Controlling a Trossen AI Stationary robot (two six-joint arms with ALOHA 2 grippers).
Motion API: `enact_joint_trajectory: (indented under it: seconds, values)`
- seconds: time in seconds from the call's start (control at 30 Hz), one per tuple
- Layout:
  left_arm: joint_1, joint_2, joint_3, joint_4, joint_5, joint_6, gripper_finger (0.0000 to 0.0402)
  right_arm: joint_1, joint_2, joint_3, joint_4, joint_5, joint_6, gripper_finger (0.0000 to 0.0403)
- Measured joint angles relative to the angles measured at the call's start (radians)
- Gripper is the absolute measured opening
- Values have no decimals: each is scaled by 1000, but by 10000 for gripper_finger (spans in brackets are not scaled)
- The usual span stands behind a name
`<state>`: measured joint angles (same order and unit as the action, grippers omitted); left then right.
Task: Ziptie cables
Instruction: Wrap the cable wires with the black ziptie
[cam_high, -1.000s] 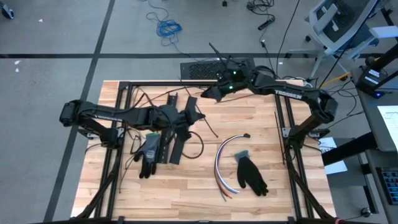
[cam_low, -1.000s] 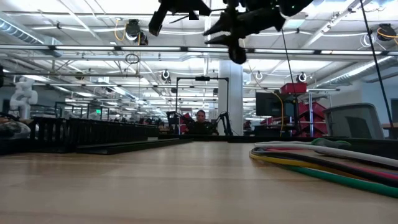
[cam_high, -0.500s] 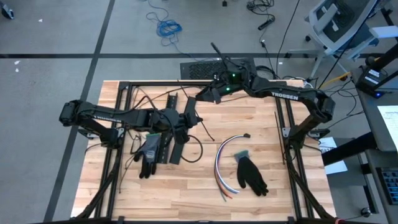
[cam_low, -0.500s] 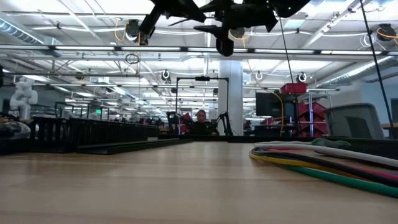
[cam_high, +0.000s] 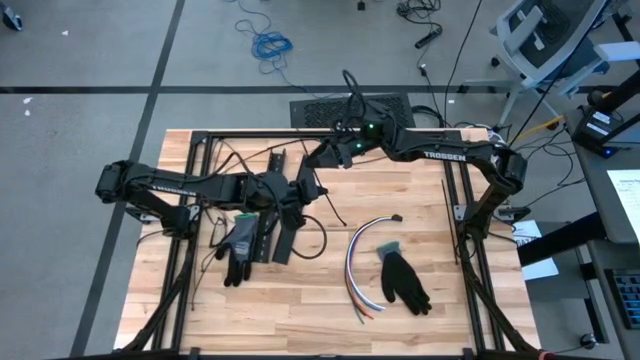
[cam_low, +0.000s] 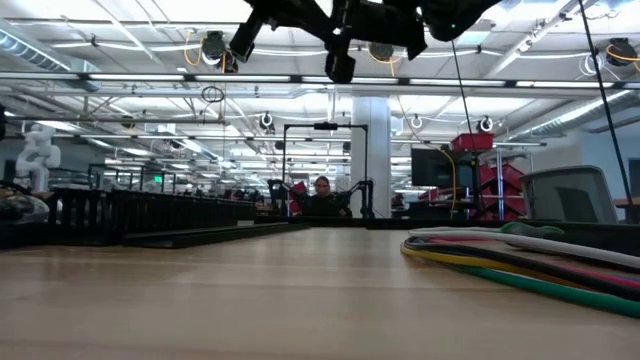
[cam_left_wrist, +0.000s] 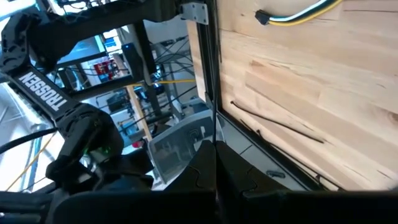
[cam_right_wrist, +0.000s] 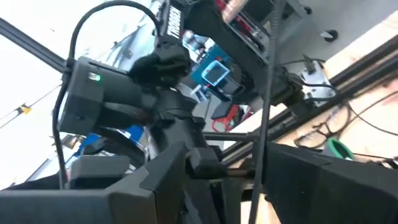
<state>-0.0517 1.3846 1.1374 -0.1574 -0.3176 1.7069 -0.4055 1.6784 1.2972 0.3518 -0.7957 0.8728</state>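
the cables (cam_high: 362, 262) lie in a curved bundle on the wooden tabletop (cam_high: 470, 300), right of centre, with white, grey, orange and blue strands fanning out at the near end. a black glove (cam_high: 403, 280) lies just beside them, not quite touching their right side. in the low view the cables (cam_low: 520, 262) stretch along the right of the tabletop, untouched by either arm.

the left tool (cam_high: 308, 187) sits left of centre, well apart from the cables, its fingers pressed together on a thin black strand. under that arm a second black glove (cam_high: 238, 247) and a black slotted strip (cam_high: 282, 240) rest on the wood.

the right tool (cam_high: 318, 154) hangs above the far edge of the tabletop, near the left tool. its fingers (cam_right_wrist: 186, 163) stand spread apart, and a thin black strand (cam_right_wrist: 264, 93) runs between them; whether they touch it cannot be told.
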Motion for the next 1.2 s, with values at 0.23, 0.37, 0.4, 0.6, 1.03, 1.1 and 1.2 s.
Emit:
enact_joint_trajectory:
  seconds: [0.23,0.37,0.4,0.6,1.03,1.1,1.2]
  values:
    - [9,1,0,2,14,-20,0,17,0,0,15,-13,32,164]
    - [13,1,0,11,18,-52,0,24,0,0,14,5,28,77]
    - [12,1,0,13,18,-52,0,24,0,0,12,6,21,44]
    - [12,1,0,15,18,-99,0,23,0,0,12,15,0,1]
    - [-17,-4,0,-46,86,-684,19,-11,0,0,-11,42,-54,0]
    - [-23,-4,0,-75,90,-766,29,-23,0,0,-11,43,-55,0]
    - [-27,-4,0,-100,53,-775,42,-33,0,0,-12,43,-58,0]
